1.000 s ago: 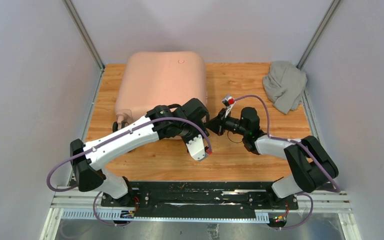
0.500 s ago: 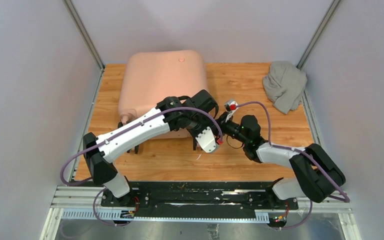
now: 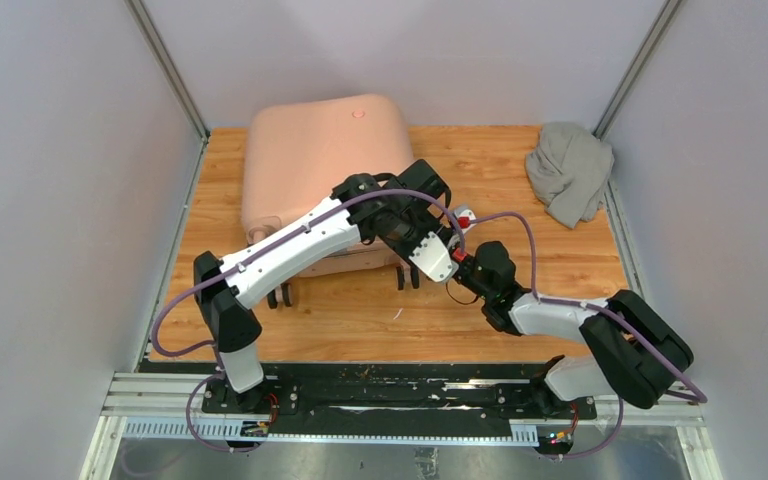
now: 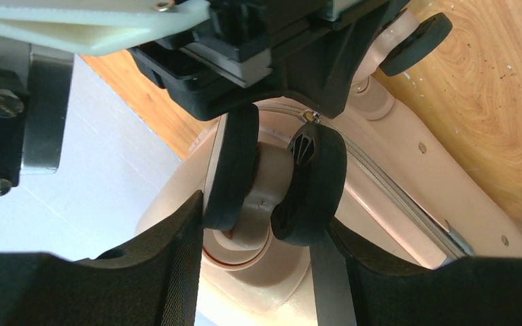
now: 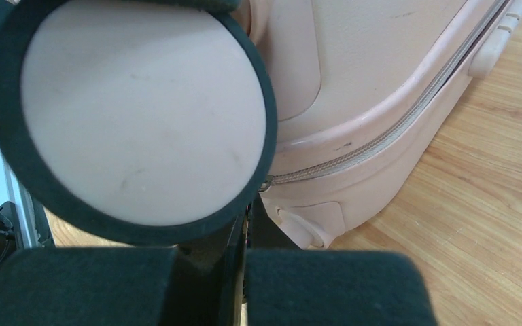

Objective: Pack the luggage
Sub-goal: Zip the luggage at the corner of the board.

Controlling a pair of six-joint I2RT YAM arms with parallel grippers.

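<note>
Your left gripper (image 4: 265, 227) is clamped across a black twin caster wheel (image 4: 312, 180) at the near right corner of the large pale pink hard-shell suitcase (image 3: 315, 160). The suitcase lies zipped shut at the back left of the wooden table (image 3: 520, 170). Your right gripper (image 5: 245, 275) is closed on nothing, just beside that corner. Move slowly, as the wheel will likely swivel, and brace the shell with the closed fingers

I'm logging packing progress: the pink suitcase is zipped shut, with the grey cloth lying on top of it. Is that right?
Not quite. The suitcase is zipped shut, but the grey cloth lies on the table at its far right corner, well apart from the suitcase. The top external view shows this.
</note>
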